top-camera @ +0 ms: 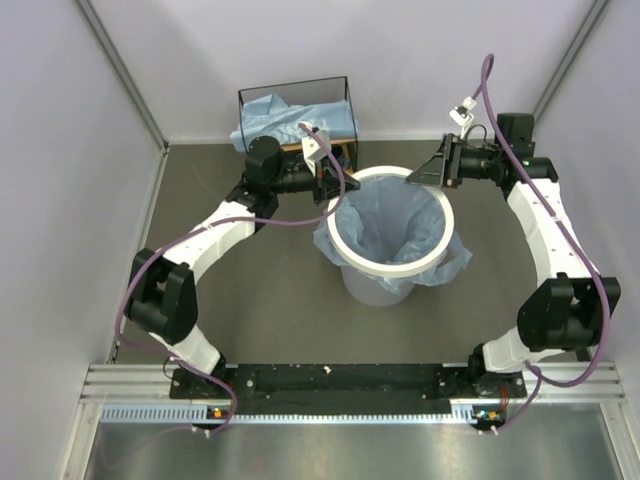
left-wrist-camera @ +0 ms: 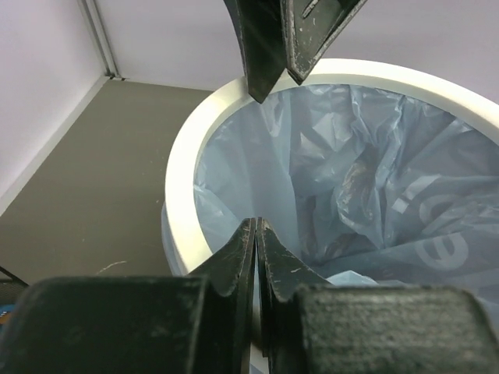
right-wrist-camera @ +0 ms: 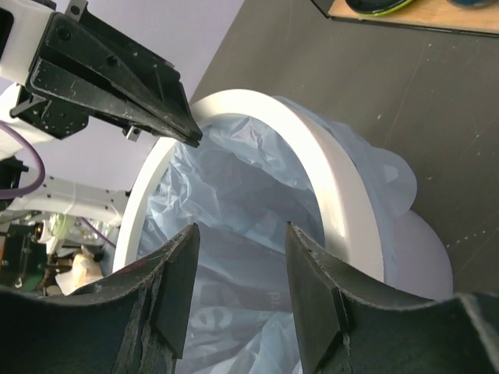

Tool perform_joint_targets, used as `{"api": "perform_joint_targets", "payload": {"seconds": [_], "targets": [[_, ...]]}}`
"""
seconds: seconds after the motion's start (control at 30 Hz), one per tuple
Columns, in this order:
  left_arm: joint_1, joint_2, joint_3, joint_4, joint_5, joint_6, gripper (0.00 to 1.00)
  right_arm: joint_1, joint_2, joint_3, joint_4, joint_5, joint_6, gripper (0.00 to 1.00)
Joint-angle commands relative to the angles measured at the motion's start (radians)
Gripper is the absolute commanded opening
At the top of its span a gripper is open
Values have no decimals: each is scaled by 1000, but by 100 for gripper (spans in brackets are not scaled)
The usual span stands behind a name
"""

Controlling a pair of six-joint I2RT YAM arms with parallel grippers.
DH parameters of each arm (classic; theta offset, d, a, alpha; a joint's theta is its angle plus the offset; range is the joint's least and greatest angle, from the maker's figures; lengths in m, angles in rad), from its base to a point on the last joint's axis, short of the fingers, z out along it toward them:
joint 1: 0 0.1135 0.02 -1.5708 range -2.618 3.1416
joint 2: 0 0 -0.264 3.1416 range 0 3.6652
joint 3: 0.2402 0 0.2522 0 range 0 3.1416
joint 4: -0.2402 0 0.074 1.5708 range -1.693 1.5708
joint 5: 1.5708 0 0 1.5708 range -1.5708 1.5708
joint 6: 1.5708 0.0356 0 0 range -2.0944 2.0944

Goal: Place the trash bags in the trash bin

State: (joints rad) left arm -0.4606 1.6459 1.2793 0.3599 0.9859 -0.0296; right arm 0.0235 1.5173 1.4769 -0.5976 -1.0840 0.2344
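My L claw [left-wrist-camera: 254, 224]: fingers pressed together, nothing pinched, tip over trash bin [top-camera: 390, 270] rim, L side. My R claw [right-wrist-camera: 240, 230]: jaws spread, empty, at opp. rim. One trash bag [left-wrist-camera: 366, 171] lines bin interior, film spilling outside under rim. Further trash bags [top-camera: 290, 118] lie in shelf [top-camera: 295, 86] behind bin.

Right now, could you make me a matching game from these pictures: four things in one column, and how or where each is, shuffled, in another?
1 left gripper
2 right gripper
3 trash bin
4 spare trash bags

A heaped by the back wall
B jaws apart
C lined with a blue trash bag
D jaws shut

Pairs: 1-D, 2-B, 3-C, 4-A
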Motion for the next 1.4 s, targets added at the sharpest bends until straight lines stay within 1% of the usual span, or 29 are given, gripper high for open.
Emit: {"api": "perform_joint_targets", "payload": {"seconds": [0.0, 0.07, 0.1, 0.13, 0.2, 0.27, 0.3, 0.33, 0.37, 0.43, 0.47, 0.5, 0.57, 0.6, 0.63, 0.7, 0.73, 0.83, 0.87, 0.93, 1.0, 1.1, 1.13, 1.17, 1.2, 1.23, 1.27, 1.3, 1.37], "targets": [[-7, -52, -32, -58, 16, -4, 9, 10, -34, -9, -44, 18, -3, 51], [-9, -92, 3, -62, 14, -19, 13, 9, -57, 32, -44, -23, 19, 55], [-10, -104, 17, -70, 8, -29, 18, 9, -83, 46, -45, -30, 31, 57], [-9, -116, 49, -103, 4, -32, 20, 9, -95, 63, -57, -30, 31, 59], [-7, -152, 92, -124, 2, -67, 21, 7, -124, 118, -86, -17, 7, 60], [-16, -176, 161, -78, 25, -142, 22, 9, -163, 155, -117, -42, 11, 60], [-27, -182, 176, -79, 42, -205, 21, 12, -180, 149, -119, -56, 43, 60], [-39, -189, 183, -85, 48, -219, 20, 16, -224, 135, -119, -72, 60, 60], [-74, -224, 154, -97, 49, -222, 20, 35, -248, 90, -116, -100, 77, 60], [-125, -276, 94, -140, 40, -126, 20, 67, -310, 37, -119, -111, 115, 60], [-183, -329, 65, -169, 25, -83, 20, 99, -368, -11, -119, -111, 127, 60], [-208, -352, -13, -156, 17, -58, 20, 110, -390, -33, -119, -113, 149, 61], [-269, -406, -89, -125, 5, -70, 20, 124, -439, -98, -117, -129, 175, 61], [-285, -420, -169, -66, 4, -113, 20, 122, -451, -124, -116, -128, 199, 61], [-308, -441, -220, -41, -12, -118, 20, 124, -462, -182, -117, -142, 206, 61], [-319, -451, -286, -26, -41, -83, 20, 119, -474, -257, -117, -148, 221, 61], [-319, -439, -341, -15, -52, -73, 20, 121, -479, -344, -117, -143, 209, 60], [-308, -402, -418, 5, -73, -24, 18, 118, -474, -447, -114, -107, 139, 56], [-303, -393, -434, 13, -55, -4, 18, 118, -464, -460, -116, -94, 102, 52], [-300, -379, -449, -15, -56, 0, 18, 116, -434, -478, -116, -103, 91, 47], [-300, -388, -451, -25, -43, 8, 18, 118, -421, -460, -117, -106, 85, 46], [-300, -426, -416, -30, -18, -12, 18, 118, -410, -356, -119, -128, 98, 47], [-302, -448, -400, -54, -9, -13, 21, 118, -401, -287, -116, -151, 112, 48], [-303, -460, -368, -62, -4, -19, 23, 118, -395, -249, -116, -155, 138, 51], [-303, -472, -353, -74, 2, -23, 26, 116, -388, -207, -117, -157, 143, 53], [-303, -495, -336, -94, -1, -21, 33, 115, -373, -120, -117, -140, 149, 56], [-302, -508, -316, -152, -6, -3, 38, 113, -365, -78, -119, -128, 157, 63], [-296, -518, -279, -188, -12, 8, 41, 109, -358, -40, -120, -105, 158, 66], [-259, -549, -239, -255, -70, 7, 50, 101, -332, 64, -132, -1, 125, 71]]}}
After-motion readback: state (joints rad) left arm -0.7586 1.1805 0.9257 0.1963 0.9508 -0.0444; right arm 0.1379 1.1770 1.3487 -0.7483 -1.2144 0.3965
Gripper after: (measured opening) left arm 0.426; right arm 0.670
